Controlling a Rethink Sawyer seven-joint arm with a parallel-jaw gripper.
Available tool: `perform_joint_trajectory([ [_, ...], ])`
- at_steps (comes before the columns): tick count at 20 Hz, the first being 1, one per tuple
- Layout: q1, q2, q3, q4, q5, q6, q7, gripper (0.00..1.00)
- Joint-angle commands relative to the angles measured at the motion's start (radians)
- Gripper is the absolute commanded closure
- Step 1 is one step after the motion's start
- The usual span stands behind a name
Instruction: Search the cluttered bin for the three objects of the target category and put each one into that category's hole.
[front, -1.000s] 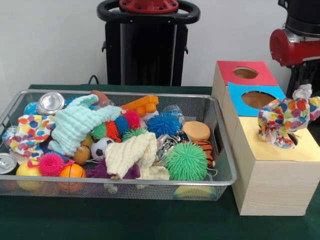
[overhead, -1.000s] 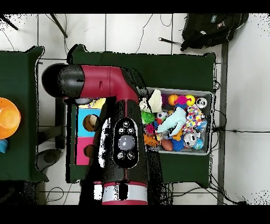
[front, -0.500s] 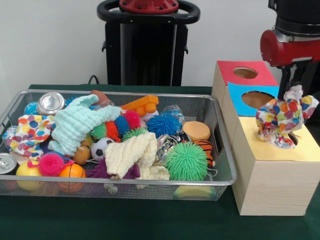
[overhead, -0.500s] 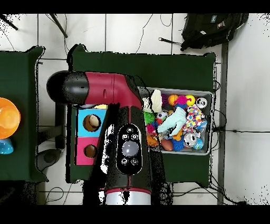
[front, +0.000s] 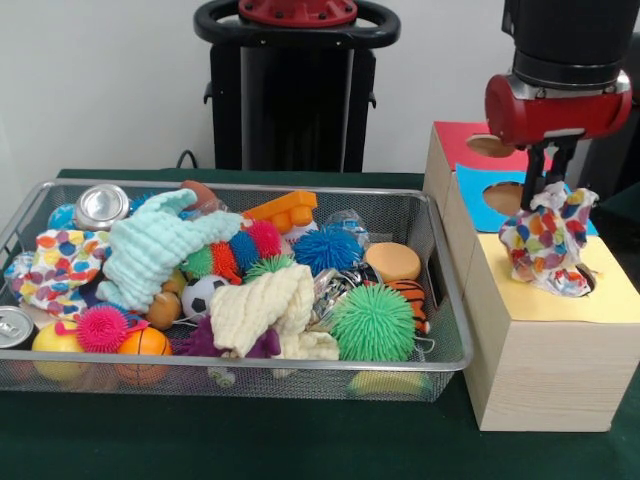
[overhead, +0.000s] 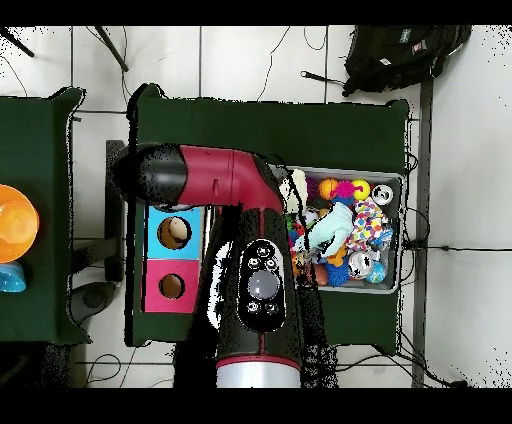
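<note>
My gripper (front: 548, 188) is shut on the top of a polka-dot cloth (front: 545, 245). The cloth hangs down onto the yellow top (front: 520, 295) of the wooden box, its lower end at the yellow hole (front: 587, 280). The wire bin (front: 452, 300) to the left holds a mint cloth (front: 155, 245), a cream cloth (front: 262, 305) and a second polka-dot cloth (front: 60, 265) among the clutter. In the overhead view the arm (overhead: 215, 180) covers the yellow section and hides the gripper. The bin (overhead: 392, 180) shows to its right.
Behind the yellow section are a blue top (front: 478, 205) and a red top (front: 455, 140), each with a round hole; blue (overhead: 173, 232) and red (overhead: 172, 287) also show from above. Spiky balls, cans and sports balls fill the bin. An orange bowl (overhead: 15, 222) sits on a side table.
The arm has swung left in the front view, carrying the polka-dot cloth's top with it. The cloth now hangs more upright over the yellow top. The bin's contents have not moved.
</note>
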Motion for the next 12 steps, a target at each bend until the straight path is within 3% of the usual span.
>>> perform_joint_trajectory([
  [1, -0.042, 0.003, 0.087, 0.178, -0.041, -0.113, 0.050, 1.00],
  [12, 0.003, 0.000, 0.082, 0.221, -0.024, -0.207, 0.134, 1.00],
])
